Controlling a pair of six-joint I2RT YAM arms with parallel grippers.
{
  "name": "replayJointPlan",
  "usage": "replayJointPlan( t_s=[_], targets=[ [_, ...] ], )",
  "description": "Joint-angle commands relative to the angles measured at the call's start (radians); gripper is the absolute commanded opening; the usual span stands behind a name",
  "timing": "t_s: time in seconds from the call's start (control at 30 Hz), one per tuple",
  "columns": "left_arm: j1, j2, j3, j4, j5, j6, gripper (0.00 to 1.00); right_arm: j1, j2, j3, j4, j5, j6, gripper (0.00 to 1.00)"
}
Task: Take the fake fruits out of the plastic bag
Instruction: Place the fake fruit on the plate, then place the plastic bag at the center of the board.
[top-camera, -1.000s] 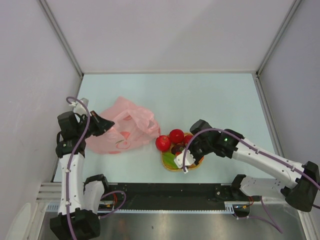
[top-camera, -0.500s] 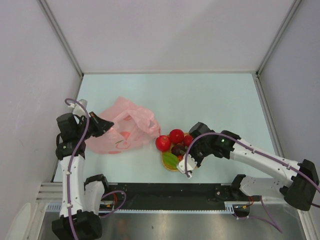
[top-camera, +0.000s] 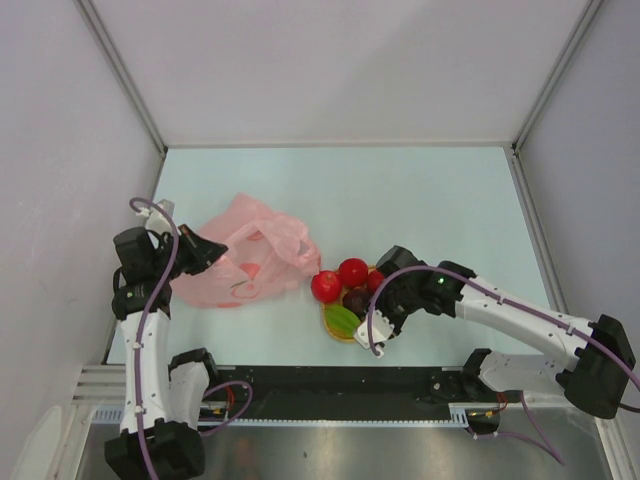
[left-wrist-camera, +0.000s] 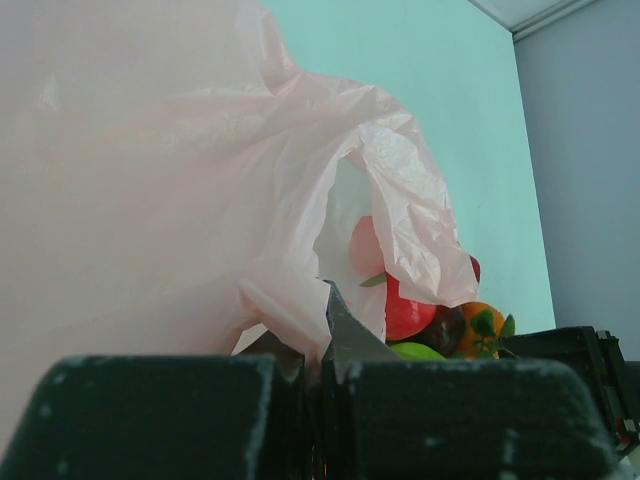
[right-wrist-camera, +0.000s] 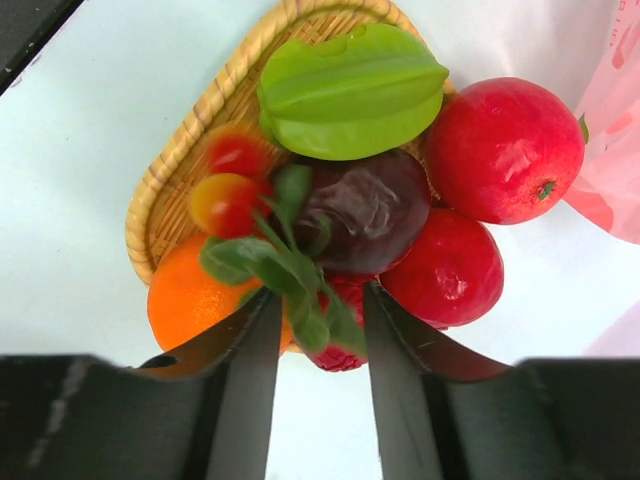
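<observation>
The pink plastic bag (top-camera: 245, 255) lies crumpled at the left and fills the left wrist view (left-wrist-camera: 150, 180). My left gripper (top-camera: 205, 250) is shut on a fold of its edge (left-wrist-camera: 315, 345). The fake fruits sit piled beside the bag's mouth: two red round ones (top-camera: 325, 286) (top-camera: 352, 271), a dark purple one (top-camera: 356, 298) and a green one (top-camera: 341, 318). The right wrist view shows the green (right-wrist-camera: 350, 90), purple (right-wrist-camera: 370, 205), red (right-wrist-camera: 505, 150) and orange (right-wrist-camera: 185, 295) fruits. My right gripper (right-wrist-camera: 315, 320) is open, its fingers flanking a small red leafy fruit (right-wrist-camera: 340, 345).
A woven orange-tan basket mat (right-wrist-camera: 200, 130) lies under the fruit pile, near the table's front edge (top-camera: 330, 338). Small red and yellow tomatoes (right-wrist-camera: 230, 175) rest on it. A reddish patch (left-wrist-camera: 365, 245) shows through the bag; I cannot tell what it is.
My right gripper has moved down slightly over the fruit pile. The left arm and the bag have barely moved.
</observation>
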Motion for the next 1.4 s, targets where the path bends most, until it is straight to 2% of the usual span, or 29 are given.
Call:
replayJointPlan(
  t_s=[0.0, 0.2, 0.43, 0.73, 0.83, 1.03, 1.1, 1.2, 1.23, 1.37],
  targets=[
    [0.016, -0.008, -0.007, 0.026, 0.020, -0.016, 0.00, -0.005, -0.013, -0.004, 0.015, -0.010, -0.025, 0.45],
    [0.018, -0.005, -0.011, 0.036, 0.023, -0.019, 0.00, -0.012, -0.022, -0.005, 0.015, -0.010, -0.013, 0.50],
    [0.019, -0.005, -0.013, 0.039, 0.026, -0.025, 0.00, -0.014, -0.027, -0.004, 0.024, 0.002, 0.007, 0.51],
    [0.021, -0.005, -0.017, 0.040, 0.032, -0.028, 0.00, -0.012, -0.112, -0.005, 0.034, -0.024, 0.061, 0.53],
    [0.019, -0.001, -0.013, 0.040, 0.032, -0.027, 0.00, -0.052, -0.154, -0.004, 0.229, -0.044, 0.203, 0.54],
    [0.019, 0.002, -0.011, 0.028, 0.035, -0.024, 0.00, -0.126, -0.108, 0.019, 0.539, 0.070, 0.561, 0.57],
    [0.019, 0.005, -0.008, 0.016, 0.031, -0.019, 0.00, -0.150, -0.087, 0.047, 0.587, 0.128, 0.743, 0.58],
    [0.018, 0.021, 0.010, -0.009, 0.014, -0.005, 0.00, -0.230, -0.042, 0.070, 0.640, 0.188, 0.909, 0.61],
    [0.019, 0.030, 0.016, -0.015, 0.011, 0.004, 0.00, -0.263, -0.033, 0.068, 0.677, 0.215, 1.019, 0.63],
    [0.018, 0.085, 0.077, -0.020, 0.002, 0.012, 0.00, -0.389, -0.004, 0.072, 0.723, 0.303, 1.274, 0.70]
  ],
)
